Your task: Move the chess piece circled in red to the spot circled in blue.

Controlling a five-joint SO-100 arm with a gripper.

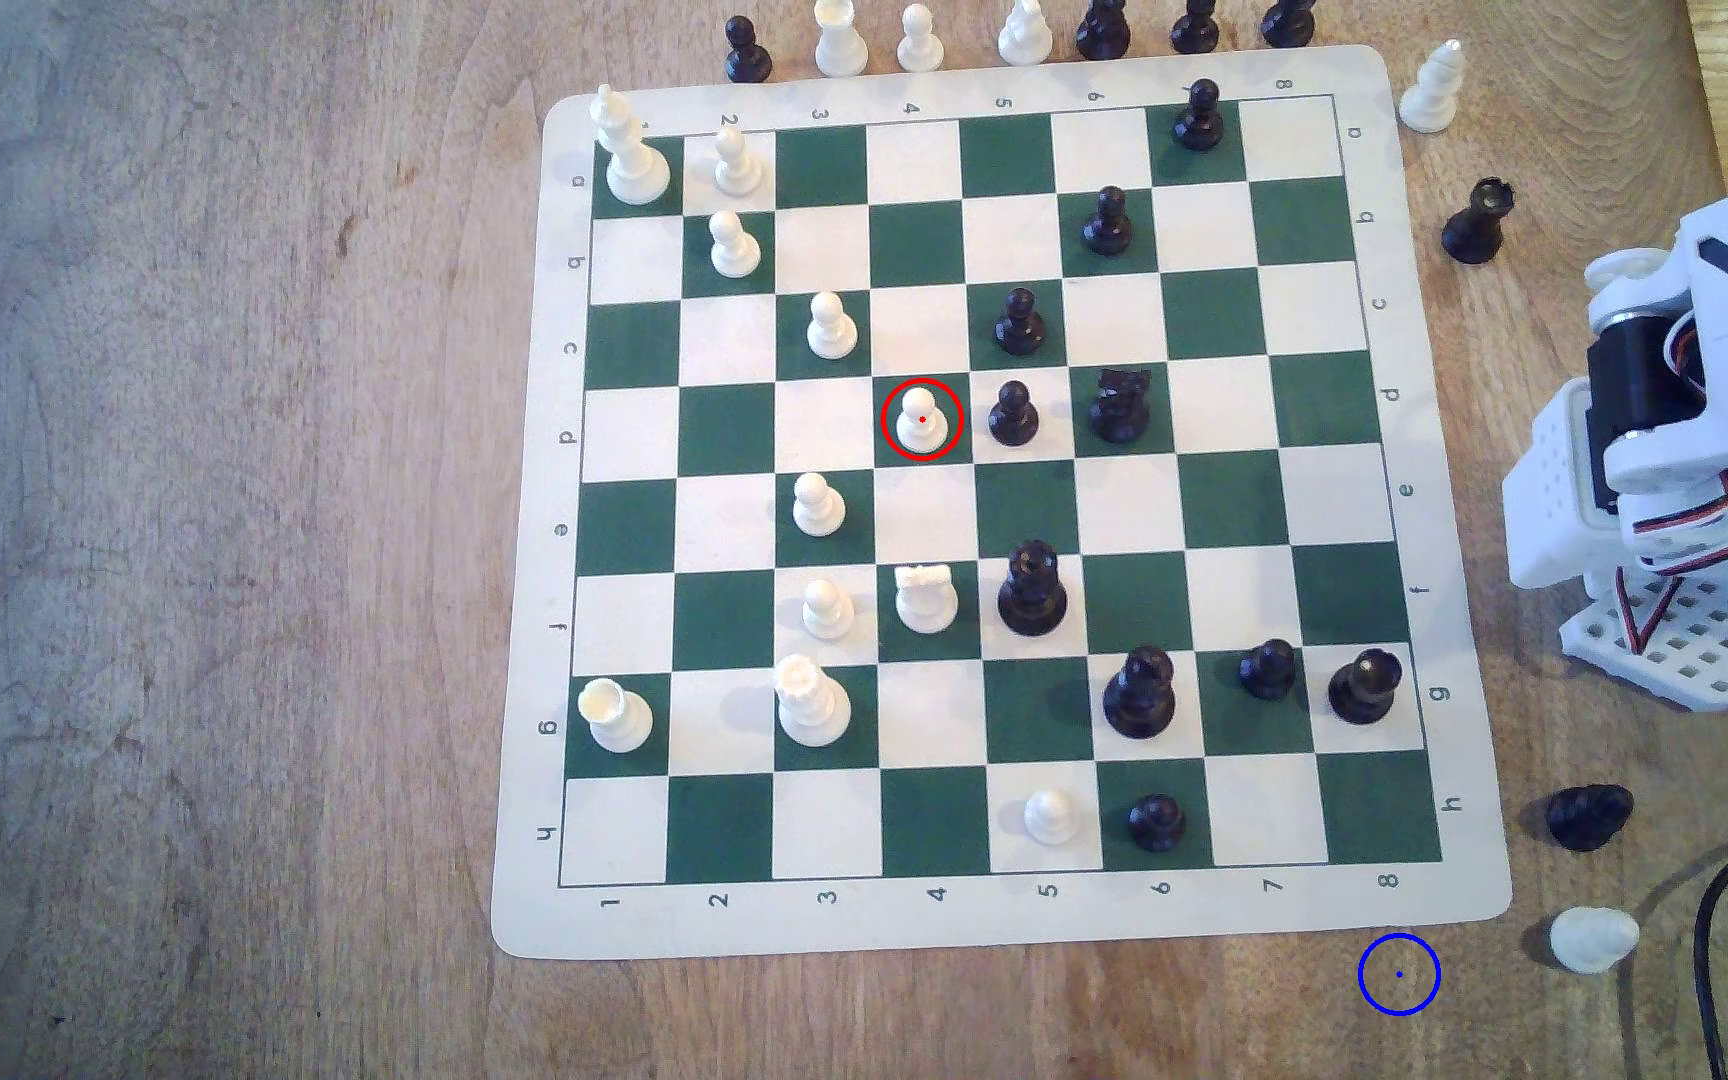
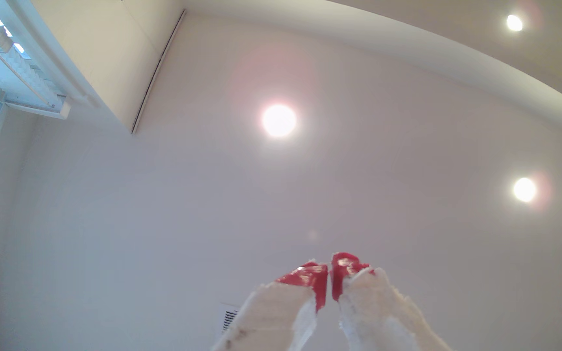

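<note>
The chess piece [image 1: 920, 420], a small cream-white pawn ringed in red, stands on a green square near the middle of the chessboard [image 1: 985, 914]. The spot [image 1: 1398, 974] is bare wood ringed in blue, just off the board's near right corner in the exterior view. My arm [image 1: 1691, 436] is folded up at the exterior view's right edge, well away from both. In the wrist view my gripper [image 2: 329, 266] points up at the ceiling, its red-tipped white fingers [image 2: 310, 275] pressed together with nothing between them.
Many white and black pieces stand on the board; a black pawn [image 1: 1013, 413] is right beside the ringed pawn. A fallen white piece [image 1: 1593, 938] and a fallen black piece [image 1: 1587, 816] lie close to the blue ring. A black cable [image 1: 1717, 924] runs nearby. More pieces line the board's far edge.
</note>
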